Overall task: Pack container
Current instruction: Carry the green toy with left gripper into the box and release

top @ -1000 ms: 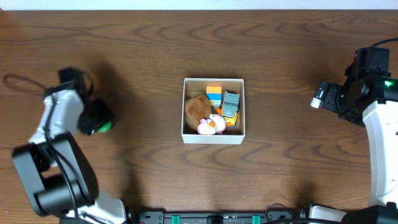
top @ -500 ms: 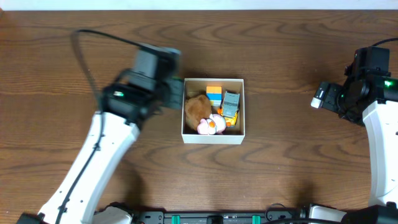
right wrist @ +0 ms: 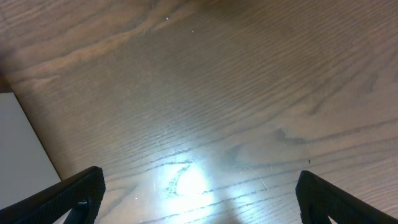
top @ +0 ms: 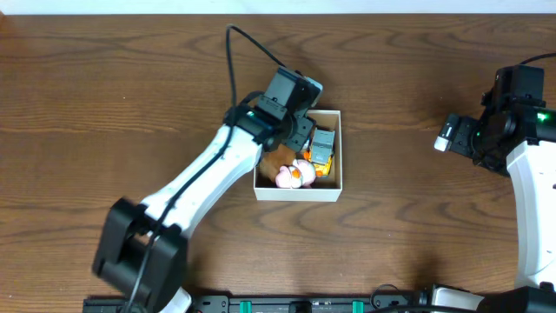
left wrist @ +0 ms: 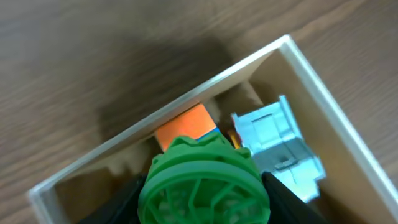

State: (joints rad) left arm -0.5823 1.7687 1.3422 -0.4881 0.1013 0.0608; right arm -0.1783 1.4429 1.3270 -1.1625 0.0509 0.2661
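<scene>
Because my left gripper [top: 294, 130] is closed on the green round toy [left wrist: 202, 180] and hangs over the far left corner of the container [top: 298, 193], the main danger, I think, is a bad landing. The container sits in the middle of the table [top: 417, 235] and is already rather full. Directly under the green toy the left wrist view shows the orange block [left wrist: 186, 127] and beside it the grey-blue toy [left wrist: 277, 146], with very little bare floor. If I let go from this height, the toy may strike the block, roll (it is round, so it rolls easily) and tip over the thin wall onto the table. If I go lower first, one of my fingers could catch the wall and push the light box aside. The overhead view hides the green toy fully under my arm, so only the wrist camera tells that I carry something and what lies below it. The overhead view shows what the wrist camera misses: the brown plush [top: 272, 162] and the pink and white toy [top: 295, 176] in the near half of the box. It also shows that my right arm is well apart. My right gripper [right wrist: 202, 199] is spread wide over bare wood and carries nothing.
</scene>
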